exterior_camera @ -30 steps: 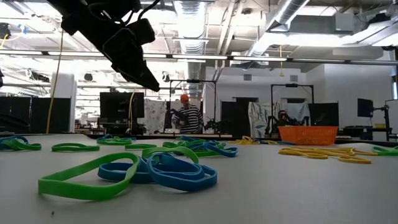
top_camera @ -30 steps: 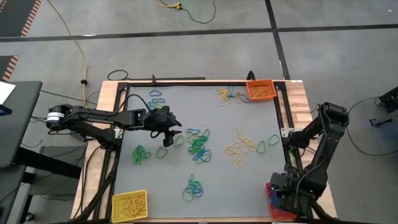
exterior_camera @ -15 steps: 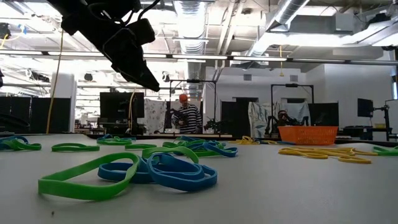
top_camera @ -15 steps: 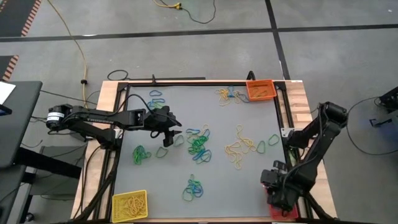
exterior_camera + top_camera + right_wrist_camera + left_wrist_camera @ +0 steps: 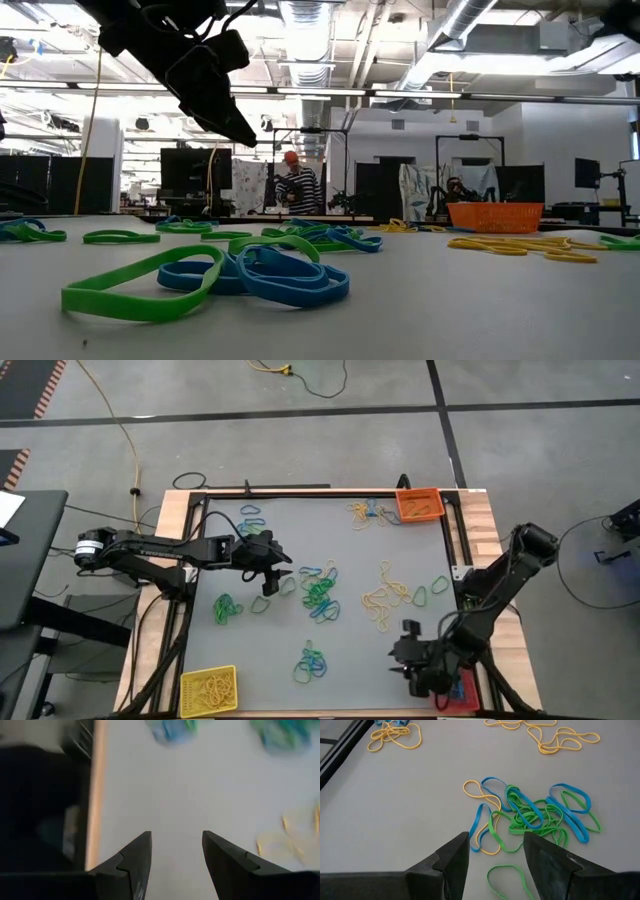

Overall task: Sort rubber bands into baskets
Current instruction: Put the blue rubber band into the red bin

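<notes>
Grey and matte, the table top (image 5: 400, 540) sits inside a wooden frame on a concrete floor, and beyond it the low view looks into a workshop where a person in a striped top (image 5: 297, 190) stands far back.

Rubber bands lie scattered over the grey surface: a tangled green and blue cluster (image 5: 318, 592) near the middle, a smaller green and blue bunch (image 5: 310, 663) toward the near edge, a green clump (image 5: 226, 608) on the left side, loose yellow loops (image 5: 388, 598) right of centre, and a mixed knot (image 5: 364, 512) just beside the orange basket (image 5: 419, 505), which sits in the far right corner. The yellow basket (image 5: 208, 689) stands at the near left corner with yellow bands inside it. Only a sliver of the red basket (image 5: 459, 690) shows at the near right corner (the right arm covers most of it).

The left gripper (image 5: 268, 572) hangs above the table just left of the central cluster, its two fingers (image 5: 454, 864) spread apart with nothing between them; its wrist view looks down on that green and blue tangle.

The right gripper (image 5: 405, 657) hovers over bare table beside the red basket, jaws parted and empty, fingers (image 5: 135, 860) framing plain grey surface.

A long yellow cable (image 5: 118, 430) trails across the floor beyond the table.
</notes>
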`<state>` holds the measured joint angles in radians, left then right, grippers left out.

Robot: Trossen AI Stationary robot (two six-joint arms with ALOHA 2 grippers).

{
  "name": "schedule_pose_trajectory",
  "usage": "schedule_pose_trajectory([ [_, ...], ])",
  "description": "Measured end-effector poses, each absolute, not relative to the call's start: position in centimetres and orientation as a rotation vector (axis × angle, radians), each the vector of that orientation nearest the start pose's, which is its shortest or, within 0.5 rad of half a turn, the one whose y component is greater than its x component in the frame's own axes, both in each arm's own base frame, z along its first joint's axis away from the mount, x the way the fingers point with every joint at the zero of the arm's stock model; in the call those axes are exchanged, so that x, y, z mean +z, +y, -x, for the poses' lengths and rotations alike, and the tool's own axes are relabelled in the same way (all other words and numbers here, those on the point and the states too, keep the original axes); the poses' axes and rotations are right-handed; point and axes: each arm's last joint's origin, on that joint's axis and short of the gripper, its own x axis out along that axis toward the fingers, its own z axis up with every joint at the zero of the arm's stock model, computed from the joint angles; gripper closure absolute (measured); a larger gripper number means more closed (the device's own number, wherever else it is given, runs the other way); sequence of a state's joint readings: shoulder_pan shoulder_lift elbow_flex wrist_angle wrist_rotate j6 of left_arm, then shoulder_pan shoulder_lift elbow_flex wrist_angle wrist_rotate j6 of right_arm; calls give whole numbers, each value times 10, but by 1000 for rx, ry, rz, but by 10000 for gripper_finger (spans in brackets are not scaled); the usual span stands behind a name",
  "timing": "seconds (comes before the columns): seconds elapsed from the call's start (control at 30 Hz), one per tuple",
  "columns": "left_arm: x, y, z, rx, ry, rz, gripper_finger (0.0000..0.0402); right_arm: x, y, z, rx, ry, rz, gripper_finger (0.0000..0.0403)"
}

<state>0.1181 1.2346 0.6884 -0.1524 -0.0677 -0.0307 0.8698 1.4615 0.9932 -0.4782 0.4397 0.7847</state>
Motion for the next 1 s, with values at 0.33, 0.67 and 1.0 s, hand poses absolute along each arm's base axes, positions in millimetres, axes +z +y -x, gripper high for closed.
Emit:
schedule_pose_trajectory([
  [0.33,215,31,-245,189,697,47,223,200,233,-258,248,631,27,201],
  [0.67,215,31,-245,189,698,47,223,148,234,-302,321,566,59,201],
  [1.0,214,31,-245,189,711,47,223,122,216,-327,316,549,33,201],
])
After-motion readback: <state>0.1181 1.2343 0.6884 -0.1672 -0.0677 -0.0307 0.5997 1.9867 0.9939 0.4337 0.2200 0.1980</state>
